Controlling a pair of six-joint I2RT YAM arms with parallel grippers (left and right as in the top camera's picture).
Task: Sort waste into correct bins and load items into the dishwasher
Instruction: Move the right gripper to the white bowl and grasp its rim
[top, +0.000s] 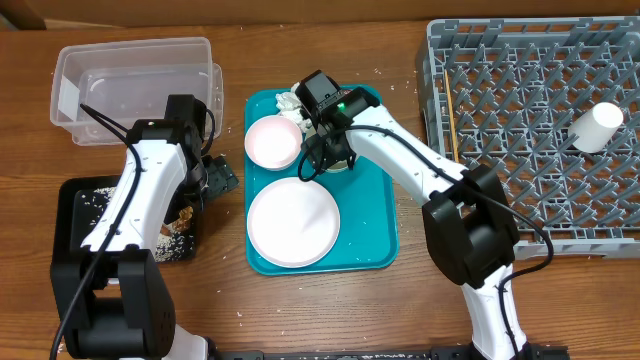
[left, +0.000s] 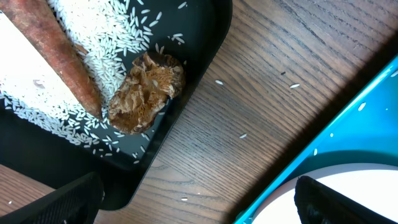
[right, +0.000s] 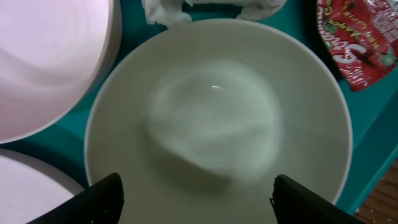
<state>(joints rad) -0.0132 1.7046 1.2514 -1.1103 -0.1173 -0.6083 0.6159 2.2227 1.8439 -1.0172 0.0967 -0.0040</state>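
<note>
My left gripper (top: 215, 178) is open and empty over the bare wood between the black tray (top: 75, 200) and the teal tray (top: 380, 215). In the left wrist view (left: 199, 202) the black tray (left: 205, 43) holds a brown sausage piece (left: 62, 56), a brown crumbly bit (left: 146, 90) and rice grains (left: 118, 43). My right gripper (top: 325, 158) is open just above a white bowl (right: 217, 118), fingers (right: 198, 199) on either side. A second bowl (top: 272, 141), the large plate (top: 293, 222), the napkin (right: 168, 9) and the red wrapper (right: 354, 43) lie on the teal tray.
The clear tub (top: 130, 85) stands at the back left. The grey dish rack (top: 540, 200) is at the right with a white cup (top: 597, 127) in it and a thin wooden stick (top: 452, 120) along its left side. Stray rice grains lie on the wood (left: 243, 135).
</note>
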